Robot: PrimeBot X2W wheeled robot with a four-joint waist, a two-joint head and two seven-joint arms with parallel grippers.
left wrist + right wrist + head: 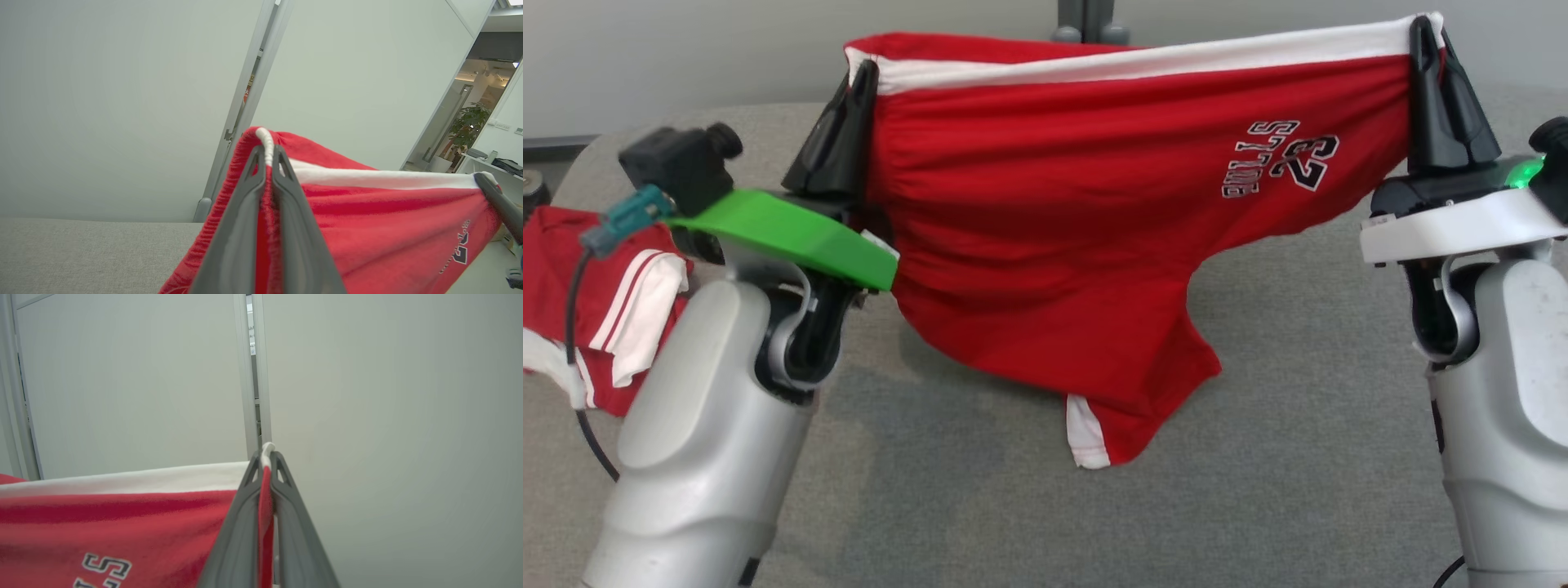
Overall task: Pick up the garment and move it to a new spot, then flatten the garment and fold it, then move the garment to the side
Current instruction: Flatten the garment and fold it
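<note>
A red garment (1062, 245) with a white band along its top edge and dark lettering hangs stretched in the air between both grippers, above the grey table (1258, 408). My left gripper (862, 77) is shut on the garment's upper left corner; in the left wrist view that gripper (267, 153) pinches the white band. My right gripper (1429, 33) is shut on the upper right corner, and in the right wrist view the gripper (266, 455) clamps red cloth (122, 531). The garment's lower end with a white stripe droops down to the table.
A second red and white garment (596, 302) lies bunched at the table's left edge, behind my left forearm. A pale wall stands behind the table. A dark cable runs beside the left arm.
</note>
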